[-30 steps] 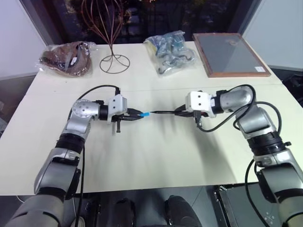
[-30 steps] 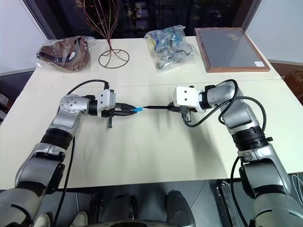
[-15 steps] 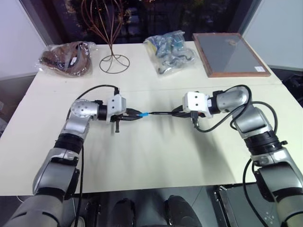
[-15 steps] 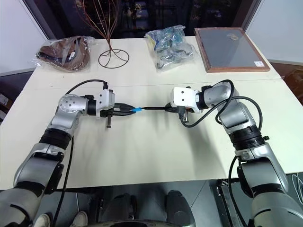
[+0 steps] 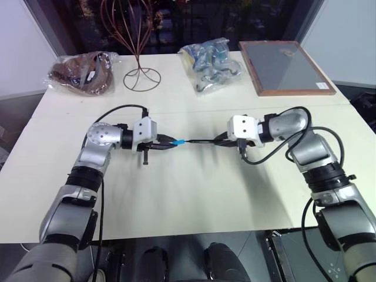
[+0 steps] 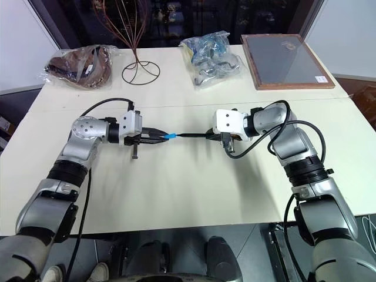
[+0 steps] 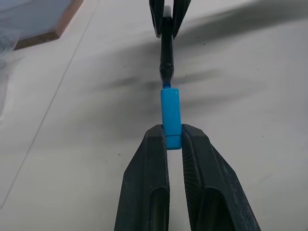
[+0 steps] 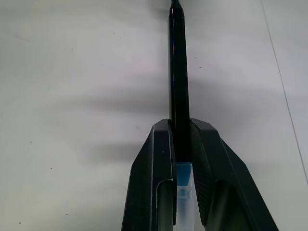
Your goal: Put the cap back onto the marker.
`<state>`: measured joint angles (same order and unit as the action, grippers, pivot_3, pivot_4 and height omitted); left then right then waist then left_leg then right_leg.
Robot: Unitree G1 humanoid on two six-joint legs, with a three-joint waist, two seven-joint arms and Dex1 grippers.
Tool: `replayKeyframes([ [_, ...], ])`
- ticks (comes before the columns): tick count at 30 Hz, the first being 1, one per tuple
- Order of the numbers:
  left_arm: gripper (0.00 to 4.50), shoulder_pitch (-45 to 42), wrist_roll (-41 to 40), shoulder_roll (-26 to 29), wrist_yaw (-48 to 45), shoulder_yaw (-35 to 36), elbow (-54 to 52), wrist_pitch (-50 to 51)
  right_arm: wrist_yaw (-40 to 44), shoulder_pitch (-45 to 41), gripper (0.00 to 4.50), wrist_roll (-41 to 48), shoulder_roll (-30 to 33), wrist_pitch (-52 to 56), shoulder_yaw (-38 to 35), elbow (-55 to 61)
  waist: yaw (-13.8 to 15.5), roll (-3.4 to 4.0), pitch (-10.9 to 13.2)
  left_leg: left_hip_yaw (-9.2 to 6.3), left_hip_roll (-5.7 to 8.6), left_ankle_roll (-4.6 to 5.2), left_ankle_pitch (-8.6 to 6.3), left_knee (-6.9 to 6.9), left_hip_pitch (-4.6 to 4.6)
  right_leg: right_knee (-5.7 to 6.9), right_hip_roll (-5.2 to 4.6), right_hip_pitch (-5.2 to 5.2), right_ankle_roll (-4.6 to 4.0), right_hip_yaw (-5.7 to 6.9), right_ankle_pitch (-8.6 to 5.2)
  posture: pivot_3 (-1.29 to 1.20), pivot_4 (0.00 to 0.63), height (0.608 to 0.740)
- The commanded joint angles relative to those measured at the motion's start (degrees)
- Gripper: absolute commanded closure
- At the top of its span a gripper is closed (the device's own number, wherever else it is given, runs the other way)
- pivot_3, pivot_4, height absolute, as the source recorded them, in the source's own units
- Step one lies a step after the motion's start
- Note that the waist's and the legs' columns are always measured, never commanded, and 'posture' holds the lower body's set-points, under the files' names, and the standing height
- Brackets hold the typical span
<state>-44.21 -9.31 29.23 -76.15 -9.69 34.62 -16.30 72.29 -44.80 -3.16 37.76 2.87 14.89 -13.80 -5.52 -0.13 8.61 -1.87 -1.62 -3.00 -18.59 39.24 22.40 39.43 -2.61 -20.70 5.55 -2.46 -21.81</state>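
The left gripper (image 7: 173, 139) pinches the cap (image 7: 170, 115) with its open end facing the marker (image 8: 178, 72), which the right gripper (image 8: 182, 142) clamps, so the tip meets the cap above the table (image 5: 194, 200).

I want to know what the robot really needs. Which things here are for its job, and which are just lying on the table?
For the job: cap, marker, left gripper, right gripper.

Lying about: brown bag, wire stand, blue bag, framed board.
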Motion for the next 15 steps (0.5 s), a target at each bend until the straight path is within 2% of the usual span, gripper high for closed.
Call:
replayKeyframes([
  [1, 4.5, 0.43, -0.82, 0.75, -0.01, 1.39, -2.32, 0.76, -0.46, -1.18, 4.07, 0.6, 0.06, -0.69, -0.6, 0.77, -0.01, 0.0, 0.0, 0.0, 0.0, 0.0, 0.0, 0.0, 0.0, 0.0, 0.0, 0.0, 0.0, 0.0, 0.0, 0.0, 0.15, 0.74],
  [15, 4.5, 0.58, -0.62, 0.47, 0.31, 1.25, -3.35, 1.86, -0.53, -0.63, 4.07, 0.9, -0.22, 0.06, -0.27, 2.44, 0.02, 0.0, 0.0, 0.0, 0.0, 0.0, 0.0, 0.0, 0.0, 0.02, -0.01, -0.01, 0.0, 0.0, 0.0, 0.0, 0.15, 0.74],
])
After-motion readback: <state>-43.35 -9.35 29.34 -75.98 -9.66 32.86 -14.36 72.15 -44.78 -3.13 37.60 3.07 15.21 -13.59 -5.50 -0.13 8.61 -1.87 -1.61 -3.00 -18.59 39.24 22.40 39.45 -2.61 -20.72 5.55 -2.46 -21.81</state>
